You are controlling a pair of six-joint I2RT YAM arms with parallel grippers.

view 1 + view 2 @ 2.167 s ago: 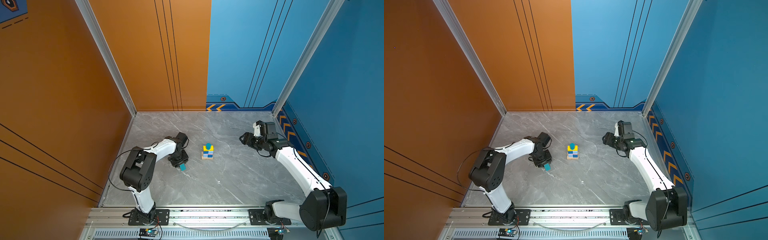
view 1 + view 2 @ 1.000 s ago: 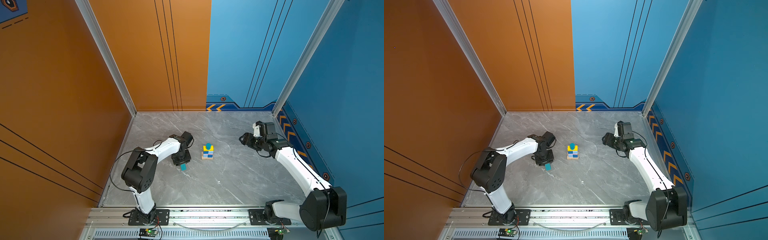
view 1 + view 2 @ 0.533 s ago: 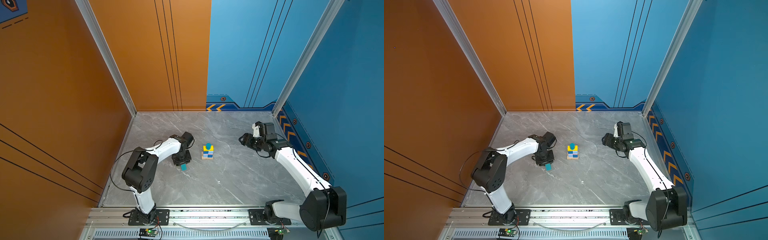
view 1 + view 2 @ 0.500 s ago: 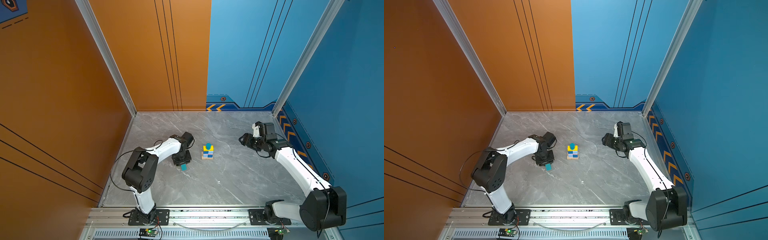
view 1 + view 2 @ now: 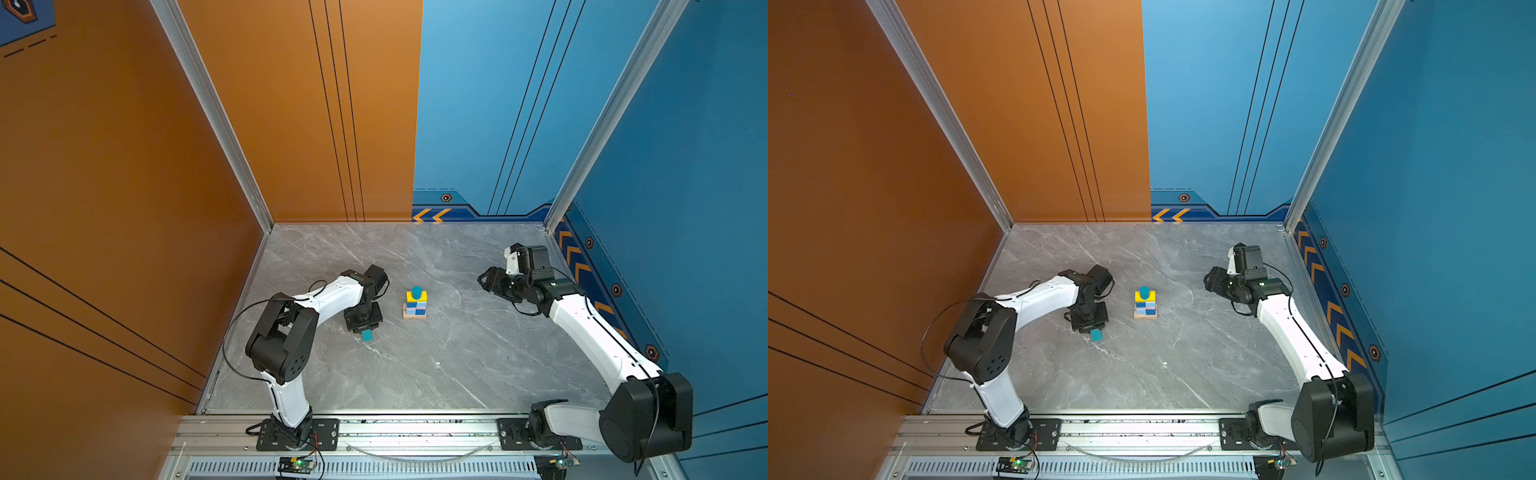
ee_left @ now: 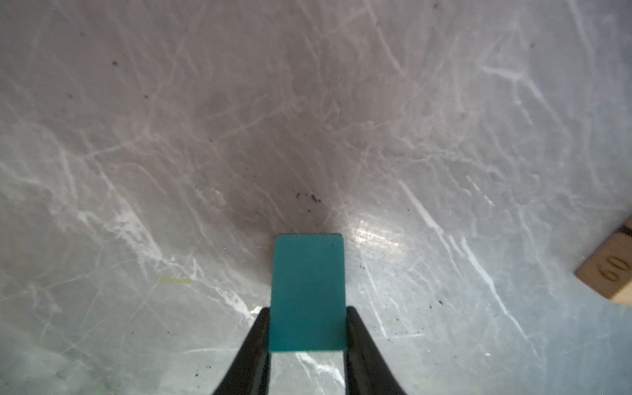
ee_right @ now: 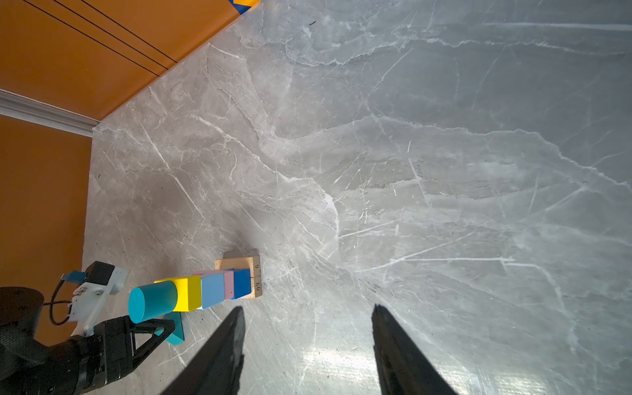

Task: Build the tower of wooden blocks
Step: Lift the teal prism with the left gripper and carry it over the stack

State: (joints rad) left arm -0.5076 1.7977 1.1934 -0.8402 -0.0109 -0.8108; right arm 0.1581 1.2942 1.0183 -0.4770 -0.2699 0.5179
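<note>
I grip the teal prism (image 6: 307, 290) by its flat sides in the left jaws, on the desk (image 5: 457, 365) at 8 o'clock from the tower (image 5: 416, 303), for capping. Right jaws gape empty at 3 o'clock, giving clearance.

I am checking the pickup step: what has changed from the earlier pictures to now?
The left gripper shifted slightly toward the tower and closed onto the teal block, which lies on the table where it was. The open right gripper and the tower stayed as they were.
</note>
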